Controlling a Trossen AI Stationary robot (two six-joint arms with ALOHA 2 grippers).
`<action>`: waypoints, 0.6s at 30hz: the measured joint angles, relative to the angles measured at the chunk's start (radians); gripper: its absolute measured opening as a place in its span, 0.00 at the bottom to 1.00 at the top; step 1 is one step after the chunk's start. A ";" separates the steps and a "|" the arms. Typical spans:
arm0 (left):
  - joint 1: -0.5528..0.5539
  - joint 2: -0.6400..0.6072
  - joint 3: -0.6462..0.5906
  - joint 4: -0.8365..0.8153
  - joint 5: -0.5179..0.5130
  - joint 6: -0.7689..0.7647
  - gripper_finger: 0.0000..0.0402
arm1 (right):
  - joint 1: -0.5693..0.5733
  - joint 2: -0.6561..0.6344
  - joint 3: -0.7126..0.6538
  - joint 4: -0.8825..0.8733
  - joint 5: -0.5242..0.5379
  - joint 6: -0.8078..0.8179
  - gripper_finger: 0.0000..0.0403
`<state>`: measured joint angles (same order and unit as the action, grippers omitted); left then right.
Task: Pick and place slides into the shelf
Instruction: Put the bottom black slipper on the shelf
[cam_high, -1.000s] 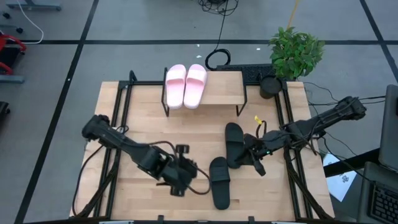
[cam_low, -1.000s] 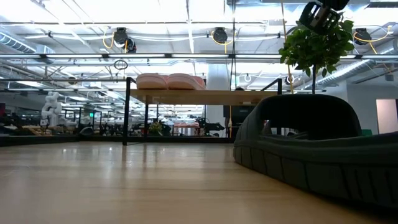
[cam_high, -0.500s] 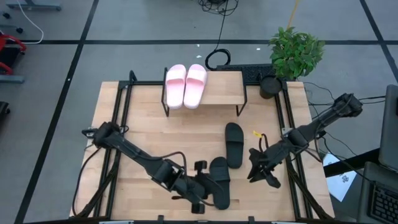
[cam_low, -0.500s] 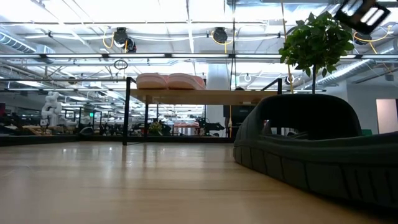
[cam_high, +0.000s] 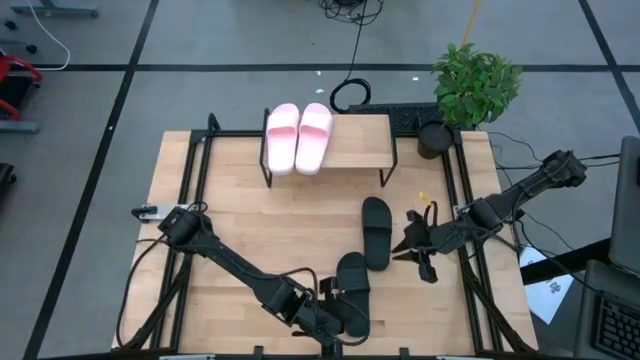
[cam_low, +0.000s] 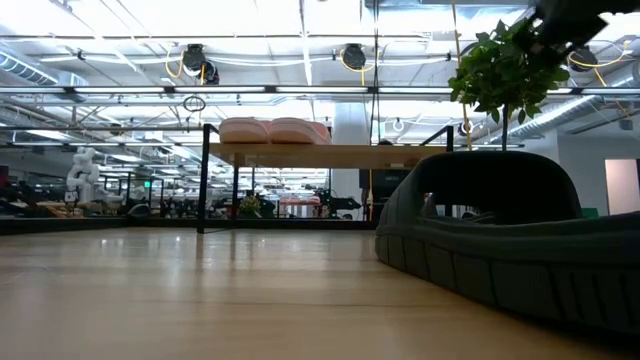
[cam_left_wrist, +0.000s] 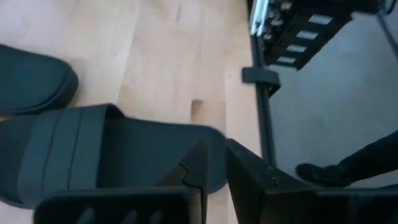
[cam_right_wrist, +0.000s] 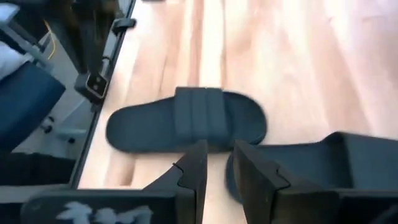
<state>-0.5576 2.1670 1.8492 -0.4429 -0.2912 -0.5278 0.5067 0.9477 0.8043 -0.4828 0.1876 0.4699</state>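
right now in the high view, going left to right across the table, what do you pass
left arm's jaws at the near edge → black slide sandal nearest the front → second black slide sandal → right arm's jaws → green potted plant at the far corner

A robotics lab, open and industrial. Shown by a gray floor (cam_high: 90, 120) marked with dark tape lines around the wooden desk (cam_high: 230, 220), exposed ceiling pipes and hanging cable reels (cam_low: 195, 58) in the upper part of the low view, more robot arms (cam_low: 80, 170) at far left there, plus a keyboard (cam_high: 415, 117) at lower right and a potted plant (cam_high: 475, 82) at upper right.
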 joint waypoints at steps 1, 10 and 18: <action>0.002 0.005 0.000 -0.008 -0.001 0.000 0.12 | -0.006 -0.008 0.000 0.001 0.003 -0.010 0.17; 0.046 0.044 -0.001 -0.136 -0.046 -0.002 0.12 | -0.028 -0.057 0.000 0.018 0.022 -0.022 0.17; 0.086 0.042 -0.001 -0.139 -0.044 0.019 0.12 | -0.028 -0.061 0.000 0.020 0.022 -0.039 0.17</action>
<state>-0.4714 2.2089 1.8484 -0.5816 -0.3353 -0.5090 0.4782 0.8871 0.8043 -0.4632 0.2096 0.4311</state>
